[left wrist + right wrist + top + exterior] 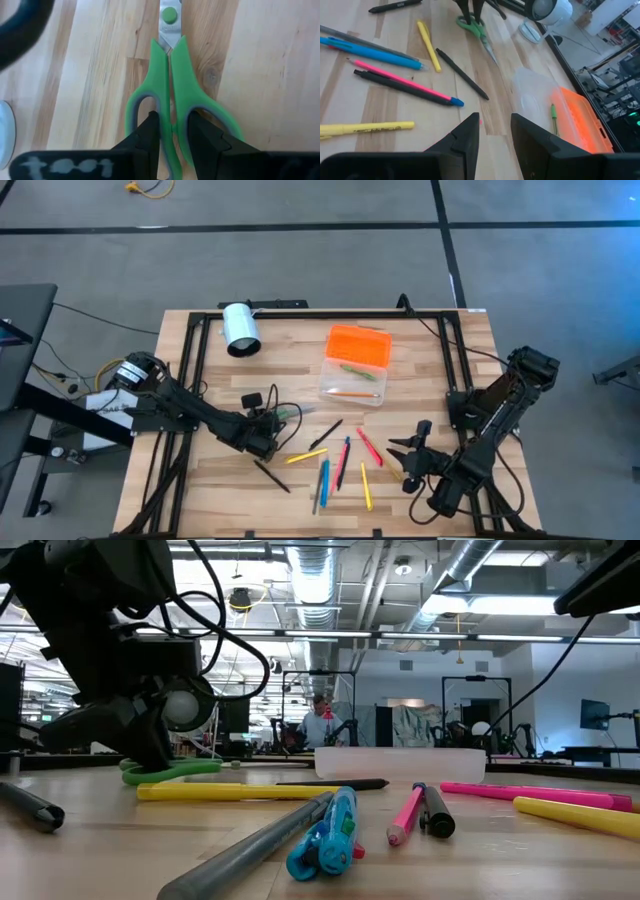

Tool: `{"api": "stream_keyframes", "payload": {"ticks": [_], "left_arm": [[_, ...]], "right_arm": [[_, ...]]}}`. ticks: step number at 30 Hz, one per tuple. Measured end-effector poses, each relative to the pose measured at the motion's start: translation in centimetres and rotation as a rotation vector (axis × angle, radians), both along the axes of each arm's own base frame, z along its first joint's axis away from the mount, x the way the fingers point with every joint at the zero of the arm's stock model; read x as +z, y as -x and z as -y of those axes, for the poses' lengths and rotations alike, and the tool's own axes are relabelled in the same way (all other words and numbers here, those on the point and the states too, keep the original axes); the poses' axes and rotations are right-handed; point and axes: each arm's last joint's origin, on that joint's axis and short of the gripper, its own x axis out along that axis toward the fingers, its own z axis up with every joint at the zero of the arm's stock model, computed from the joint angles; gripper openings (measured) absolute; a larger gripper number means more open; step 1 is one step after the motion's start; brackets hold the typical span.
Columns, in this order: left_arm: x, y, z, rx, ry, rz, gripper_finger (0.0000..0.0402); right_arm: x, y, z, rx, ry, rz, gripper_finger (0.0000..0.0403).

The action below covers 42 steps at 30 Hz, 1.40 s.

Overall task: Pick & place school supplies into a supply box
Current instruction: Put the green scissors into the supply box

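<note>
Scissors [172, 95], handles pinched in the left claw [172, 131], show clearly from its wrist and from the right wrist.

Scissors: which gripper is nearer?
Left. The left gripper is on the scissors, fingers straddling the handles. The right gripper hangs across the table beyond the pens.

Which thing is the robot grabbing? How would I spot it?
Find the left gripper on the wooden table. The scissors lie flat at its fingers, with the inner handle bars between them. They alone have green loop handles and metal blades; their neighbours are thin pens.
</note>
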Motion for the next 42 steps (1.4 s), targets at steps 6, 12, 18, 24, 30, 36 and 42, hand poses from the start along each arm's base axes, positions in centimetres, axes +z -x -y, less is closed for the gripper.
{"api": "stream_keyframes", "payload": {"ticks": [6, 12, 18, 24, 30, 36, 42], "left_arm": [[0.0, 0.0, 0.0, 0.000, 0.002, 0.005, 0.0067], [0.1, -0.2, 0.0, 0.005, -0.031, 0.031, 0.0069], [0.4, -0.5, -0.1, -0.001, -0.100, 0.079, 0.0069], [1.8, -2.0, -0.3, -0.021, -0.205, 0.133, 0.0070], [4.1, -4.3, -0.3, -0.090, -0.282, 0.176, 0.0070], [6.2, -7.3, -1.8, -0.166, -0.343, 0.262, 0.0070], [7.6, -9.6, -5.3, -0.236, -0.305, 0.352, 0.0071]], "right_arm": [[0.0, 0.0, 0.0, -0.004, -0.007, 0.003, 0.0107], [0.0, 0.0, 0.0, -0.004, -0.006, 0.003, 0.0107], [0.0, 0.0, 0.0, -0.004, -0.007, 0.003, 0.0107], [0.0, 0.0, 0.0, -0.007, 0.000, 0.013, 0.0107], [0.0, 0.0, 0.0, -0.014, -0.009, 0.021, 0.0107], [0.0, 0.0, 0.0, -0.015, -0.011, 0.022, 0.0107], [0.0, 0.0, 0.0, -0.013, -0.012, 0.022, 0.0107]]}}
